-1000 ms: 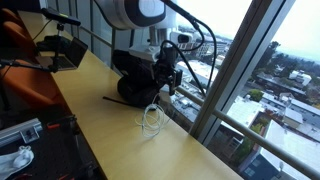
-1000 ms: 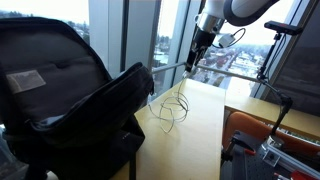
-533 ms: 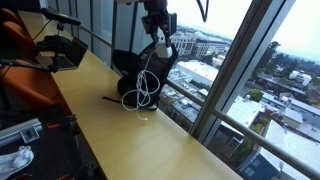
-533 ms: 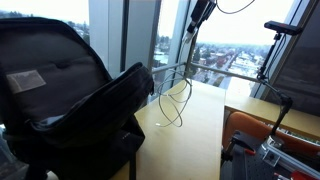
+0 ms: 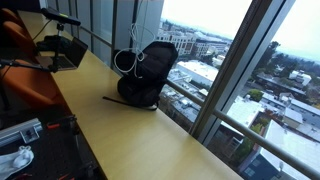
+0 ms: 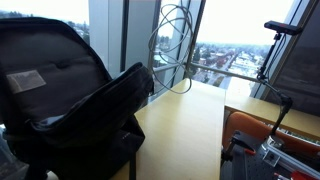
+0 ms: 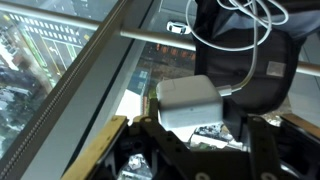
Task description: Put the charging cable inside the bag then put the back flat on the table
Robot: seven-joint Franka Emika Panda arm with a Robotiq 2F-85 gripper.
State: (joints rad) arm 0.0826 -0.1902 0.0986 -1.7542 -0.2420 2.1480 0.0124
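Note:
The black backpack (image 5: 150,74) stands upright at the window side of the tan table (image 5: 120,135). In an exterior view it fills the left foreground with its top open (image 6: 70,95). The charging cable hangs in white loops in the air beside and above the bag in both exterior views (image 5: 125,61) (image 6: 171,45). My gripper is above the top edge of both. In the wrist view the gripper (image 7: 196,128) is shut on the white power brick (image 7: 190,102). The cord (image 7: 254,35) trails off over the black bag (image 7: 272,75).
An orange chair (image 5: 20,48) (image 6: 252,132) stands at the table's room side. Black equipment (image 5: 60,50) sits at one table end. Window glass and a rail (image 7: 160,38) run along the table's edge. A stand (image 6: 282,30) rises by the chair.
The cable has been lifted off the table and carried up and toward the bag. The gripper has risen out of the top of both exterior views.

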